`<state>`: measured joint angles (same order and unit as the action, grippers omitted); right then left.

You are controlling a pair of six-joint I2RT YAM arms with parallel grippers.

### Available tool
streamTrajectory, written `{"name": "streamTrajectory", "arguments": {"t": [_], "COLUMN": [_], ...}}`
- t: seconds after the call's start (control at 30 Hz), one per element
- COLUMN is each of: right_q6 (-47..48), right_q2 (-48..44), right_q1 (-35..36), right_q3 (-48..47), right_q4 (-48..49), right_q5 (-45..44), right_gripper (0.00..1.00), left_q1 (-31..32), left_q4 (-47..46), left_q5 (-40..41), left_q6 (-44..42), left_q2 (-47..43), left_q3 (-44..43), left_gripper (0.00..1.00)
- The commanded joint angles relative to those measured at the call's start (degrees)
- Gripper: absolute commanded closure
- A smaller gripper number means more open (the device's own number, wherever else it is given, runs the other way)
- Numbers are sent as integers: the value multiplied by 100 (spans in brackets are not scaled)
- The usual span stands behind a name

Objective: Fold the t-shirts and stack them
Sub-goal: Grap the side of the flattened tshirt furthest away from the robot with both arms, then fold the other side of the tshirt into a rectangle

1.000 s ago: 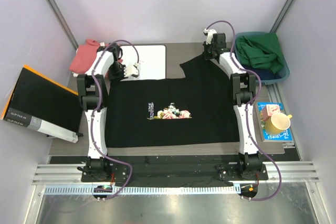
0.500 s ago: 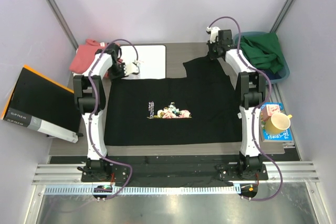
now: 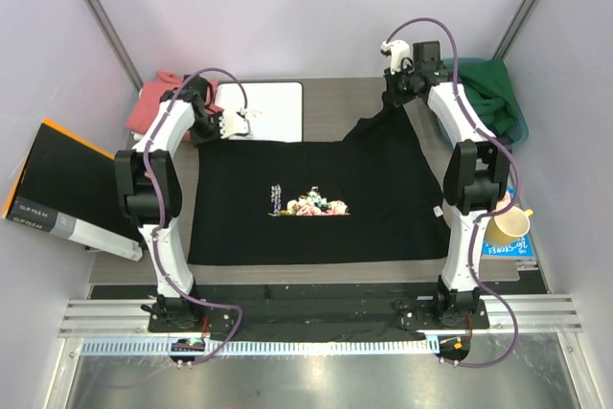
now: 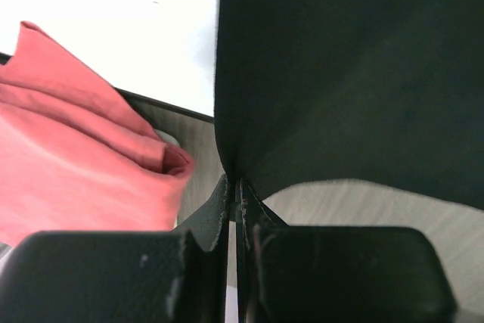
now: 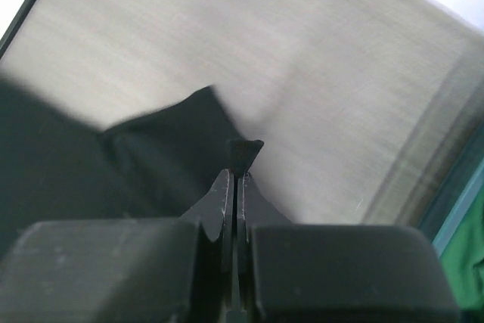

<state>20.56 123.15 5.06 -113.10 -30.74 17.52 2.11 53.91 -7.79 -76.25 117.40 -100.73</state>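
The black t-shirt (image 3: 316, 198) lies spread flat on the table, its flower print (image 3: 311, 205) and script facing up. My left gripper (image 3: 204, 127) is shut on its far left corner, and the black cloth (image 4: 355, 73) hangs from the closed tips (image 4: 236, 187). My right gripper (image 3: 395, 102) is shut on the far right corner, lifted a little. A small tip of cloth (image 5: 243, 149) pokes past the closed tips (image 5: 236, 175). The salmon-pink t-shirt (image 3: 153, 102) lies bunched at the far left, close beside my left gripper in the left wrist view (image 4: 76, 164).
A white board (image 3: 273, 112) lies under the tee's far left edge. A flat black box with orange edge (image 3: 67, 189) leans off the table's left side. A blue basin of green cloth (image 3: 488, 102) stands far right. A yellow mug (image 3: 508, 227) sits on a book at right.
Both grippers have moved up, holding the tee's far corners. The far edge is drawn out wider and straighter than before.
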Motion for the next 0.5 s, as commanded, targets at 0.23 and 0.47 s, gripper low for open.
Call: {"name": "streamTrajectory", "arguments": {"t": [0.23, 0.47], "right_q6": [1784, 2926], "right_q2": [-1311, -1426], "right_q1": [-163, -154], "right_q3": [95, 94], "right_q4": [-2698, -4825], "right_q5": [1034, 1175], "right_gripper": [99, 99], "left_q1": [-88, -123], "left_q4": [981, 1542], "left_q5": [-144, -152], "left_q6": [-892, -1129], "left_q2": [-903, -1044], "left_q3": [905, 976], "left_gripper": [100, 100]}}
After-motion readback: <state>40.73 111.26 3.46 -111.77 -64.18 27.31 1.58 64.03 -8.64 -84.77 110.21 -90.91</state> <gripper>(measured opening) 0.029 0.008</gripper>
